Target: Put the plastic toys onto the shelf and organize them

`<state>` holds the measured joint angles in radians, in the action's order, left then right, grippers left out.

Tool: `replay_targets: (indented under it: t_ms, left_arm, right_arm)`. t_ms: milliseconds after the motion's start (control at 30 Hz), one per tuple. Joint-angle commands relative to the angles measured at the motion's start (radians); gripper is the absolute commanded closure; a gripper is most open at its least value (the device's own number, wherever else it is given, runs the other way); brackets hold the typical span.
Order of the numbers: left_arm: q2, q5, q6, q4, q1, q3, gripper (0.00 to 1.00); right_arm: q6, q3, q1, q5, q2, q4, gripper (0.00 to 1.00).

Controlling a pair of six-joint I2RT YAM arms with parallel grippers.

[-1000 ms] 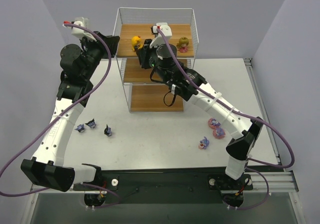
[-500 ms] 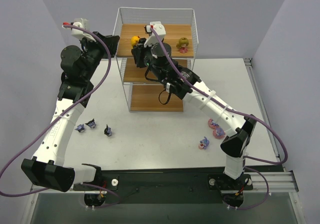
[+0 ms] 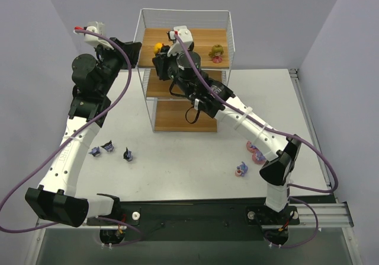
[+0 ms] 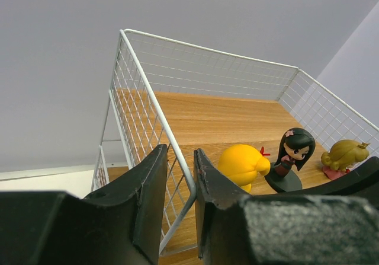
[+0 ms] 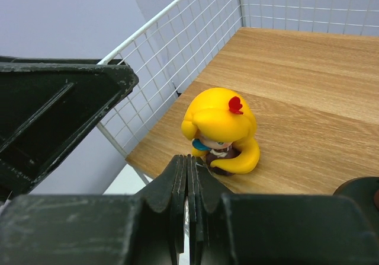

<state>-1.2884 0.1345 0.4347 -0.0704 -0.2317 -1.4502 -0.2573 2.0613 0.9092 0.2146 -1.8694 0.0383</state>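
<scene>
The left gripper [image 4: 181, 156] straddles the near-left corner of the shelf [image 3: 204, 40], its matte black fingers a little apart either side of the thin white wire. Whether they pinch it cannot be told. The right gripper [image 5: 188, 165] is clenched on nothing, its tips pressed flat together just beside the yellow doll [image 5: 220, 131]. This doll is glossy plastic, with a big round head and a red hair clip. It stands near the left edge of the grained wooden top board. Just right of it stands the black-haired doll [image 4: 292, 152] on a dark round base, and farther right the olive-haired doll [image 4: 343, 154]. On the white surface [image 3: 177, 158], three dark blue-purple figures [image 3: 108, 147] lie to the left. Three purple-pink figures [image 3: 259, 156] lie to the right.
</scene>
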Motion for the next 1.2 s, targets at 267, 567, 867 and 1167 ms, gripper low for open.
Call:
replay_targets:
  t_ms: [267,567,867,1167]
  left_arm:
    - [0.018,0.051,0.03,-0.025,0.002,-0.016,0.8]
    - [-0.002,0.053,0.024,-0.037,0.002,-0.062,0.69]
    - [0.001,0.054,0.039,-0.069,0.0,-0.091,0.5]
    - [0.093,0.025,0.022,-0.118,0.0,-0.062,0.24]
  right_arm:
    - [0.036,-0.239,0.017,-0.055,0.249,0.144,0.59]
    - [0.046,-0.354,0.011,-0.055,0.475,0.046,0.45]
    - [-0.11,-0.48,-0.09,0.031,0.681,-0.366,0.33]
    - [-0.402,-0.689,-0.292,0.039,0.773,-0.722,0.25]
